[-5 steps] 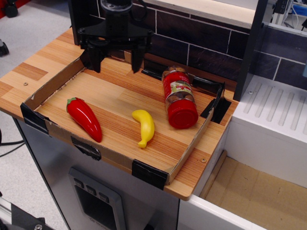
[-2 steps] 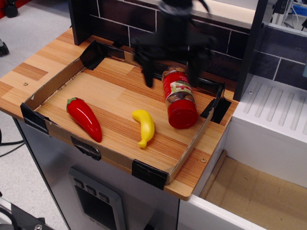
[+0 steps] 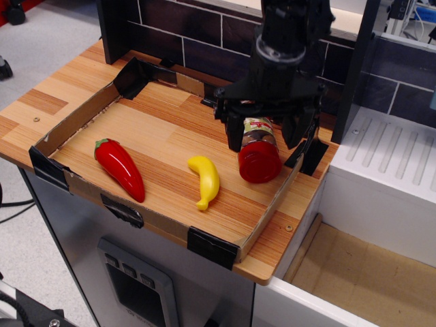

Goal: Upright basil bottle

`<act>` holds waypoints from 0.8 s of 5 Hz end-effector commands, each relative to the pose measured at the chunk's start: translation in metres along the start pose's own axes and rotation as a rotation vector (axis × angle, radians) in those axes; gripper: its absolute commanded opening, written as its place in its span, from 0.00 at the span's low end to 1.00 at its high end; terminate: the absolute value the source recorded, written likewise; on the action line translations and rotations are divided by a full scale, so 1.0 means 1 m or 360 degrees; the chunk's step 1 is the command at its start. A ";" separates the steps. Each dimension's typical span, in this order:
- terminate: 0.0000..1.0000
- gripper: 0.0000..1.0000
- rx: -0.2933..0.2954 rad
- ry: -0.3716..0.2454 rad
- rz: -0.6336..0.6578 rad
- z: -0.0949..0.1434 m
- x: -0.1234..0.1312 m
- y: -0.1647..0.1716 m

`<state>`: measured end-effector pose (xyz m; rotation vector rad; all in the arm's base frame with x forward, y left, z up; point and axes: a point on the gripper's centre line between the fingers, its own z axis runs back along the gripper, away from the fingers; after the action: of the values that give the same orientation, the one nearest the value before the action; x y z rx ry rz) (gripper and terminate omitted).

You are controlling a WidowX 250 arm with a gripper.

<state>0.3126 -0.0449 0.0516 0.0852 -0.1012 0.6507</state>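
1. Black claw [image 3: 266,127] hangs over the bottle [image 3: 258,148], its fingers [image 3: 233,131] spread wide, one on each side of the bottle's body.
2. Whether the fingers touch the bottle cannot be told; they stand beside it with the jaws apart.
3. Bottle lies on its side at the right end of the tray [image 3: 80,116], red cap [image 3: 259,163] pointing toward the tray's front, label facing up.
4. Its far end is hidden under the claw's black body.
5. Yellow banana [image 3: 205,180] lies just left of the cap, apart from it.
6. Red pepper [image 3: 120,168] lies further left, well apart from the bottle, near the tray's front wall.
7. Tray is a shallow cardboard box with black-taped corners, resting on a wooden counter [image 3: 58,86].
8. Dark brick wall [image 3: 204,30] rises behind the tray.
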 end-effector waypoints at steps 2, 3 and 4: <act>0.00 1.00 0.0005 -0.0046 0.0005 -0.012 -0.001 -0.003; 0.00 1.00 0.0015 -0.0077 0.0020 -0.018 -0.002 -0.003; 0.00 1.00 0.0034 -0.0077 0.0032 -0.027 -0.001 -0.004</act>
<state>0.3105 -0.0435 0.0131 0.1408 -0.1104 0.6660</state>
